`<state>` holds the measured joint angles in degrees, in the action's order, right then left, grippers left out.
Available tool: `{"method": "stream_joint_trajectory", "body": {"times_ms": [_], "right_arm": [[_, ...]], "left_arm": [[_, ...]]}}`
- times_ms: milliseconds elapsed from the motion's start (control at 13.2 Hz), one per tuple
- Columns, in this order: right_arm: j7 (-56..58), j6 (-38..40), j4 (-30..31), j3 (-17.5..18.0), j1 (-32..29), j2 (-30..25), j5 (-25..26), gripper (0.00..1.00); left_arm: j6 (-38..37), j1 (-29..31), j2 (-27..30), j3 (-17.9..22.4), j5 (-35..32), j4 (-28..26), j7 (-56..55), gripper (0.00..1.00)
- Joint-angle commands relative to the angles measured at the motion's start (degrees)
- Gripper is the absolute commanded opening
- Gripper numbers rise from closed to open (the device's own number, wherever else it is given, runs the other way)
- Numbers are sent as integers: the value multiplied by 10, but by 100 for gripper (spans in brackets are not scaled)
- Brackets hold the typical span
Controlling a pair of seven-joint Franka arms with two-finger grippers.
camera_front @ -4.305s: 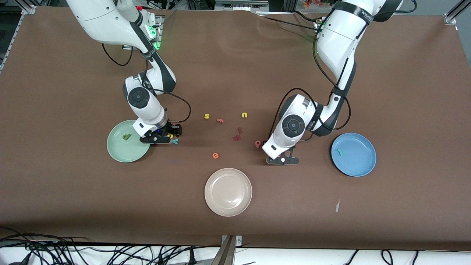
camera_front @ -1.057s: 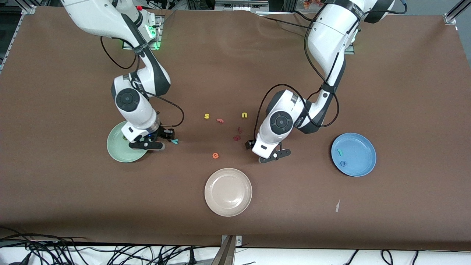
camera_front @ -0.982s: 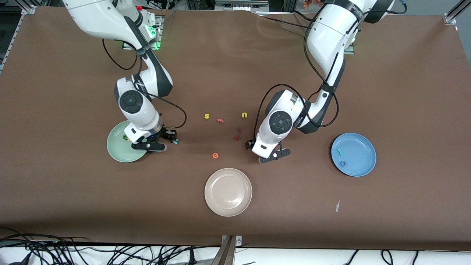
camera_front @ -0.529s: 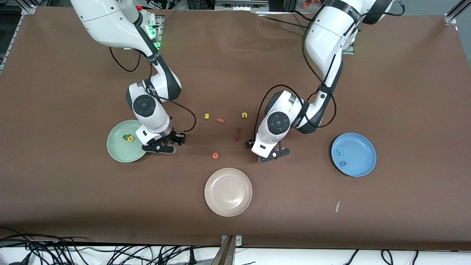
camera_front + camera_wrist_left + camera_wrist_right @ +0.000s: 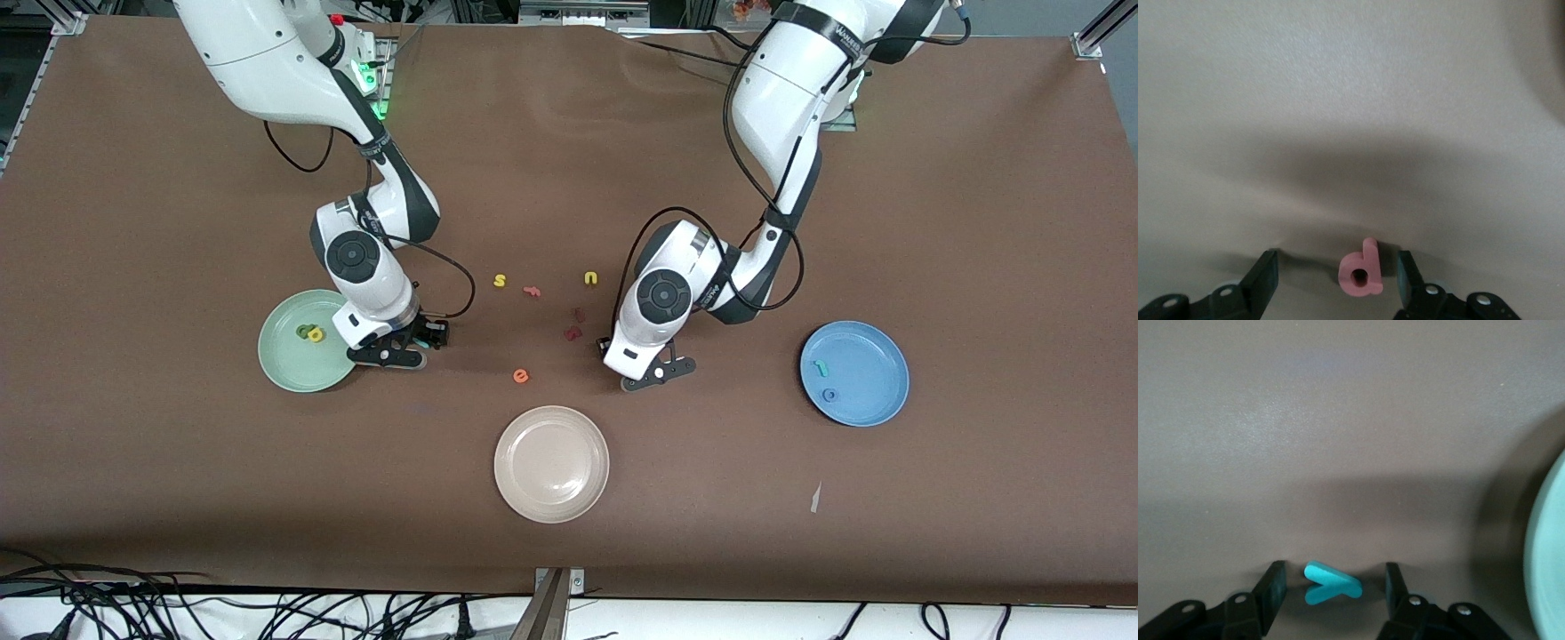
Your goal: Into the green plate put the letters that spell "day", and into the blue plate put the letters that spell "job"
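The yellow "d" (image 5: 316, 334) has joined the dark green "a" (image 5: 302, 332) in the green plate (image 5: 286, 371), and the blue "o" (image 5: 829, 395) now lies with the teal "j" (image 5: 823, 367) in the blue plate (image 5: 878, 354). That leaves one letter per word, and both arms have moved on to them.

The right gripper (image 5: 1333, 583) has come off the plate and stands low with its fingers apart, holding nothing, the teal "y" (image 5: 1331, 590) on the table between them. The green plate's rim is just beside it.

The left gripper (image 5: 1336, 270) straddles the salmon-pink "b" (image 5: 1361, 277), fingers apart and narrowing, no grip yet; the letter sits closer to one finger.

The dark red letters (image 5: 573, 333) lie near the left gripper. The orange "e" (image 5: 521, 376) is between the grippers, and the beige plate (image 5: 551, 498) lies well apart from both
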<state>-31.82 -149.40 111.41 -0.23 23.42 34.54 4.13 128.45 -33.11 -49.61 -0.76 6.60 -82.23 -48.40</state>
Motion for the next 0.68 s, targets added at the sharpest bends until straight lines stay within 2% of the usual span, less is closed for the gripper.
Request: {"method": "stream_joint_trajectory", "body": {"times_ms": [0,151,378,604], "right_arm": [[-10,-19,21,-2,4,-6,-10,63],[-10,-19,23,-2,4,-7,-9,50],[-7,-21,24,-2,4,-7,-8,39],[-4,-20,24,-2,5,-7,-8,36]], "left_arm": [[7,-8,-5,5,-16,4,-14,70],[7,-12,-6,5,-16,5,-15,57],[7,-12,-7,5,-17,7,-18,38],[7,-12,-7,5,-17,7,-17,30]]}}
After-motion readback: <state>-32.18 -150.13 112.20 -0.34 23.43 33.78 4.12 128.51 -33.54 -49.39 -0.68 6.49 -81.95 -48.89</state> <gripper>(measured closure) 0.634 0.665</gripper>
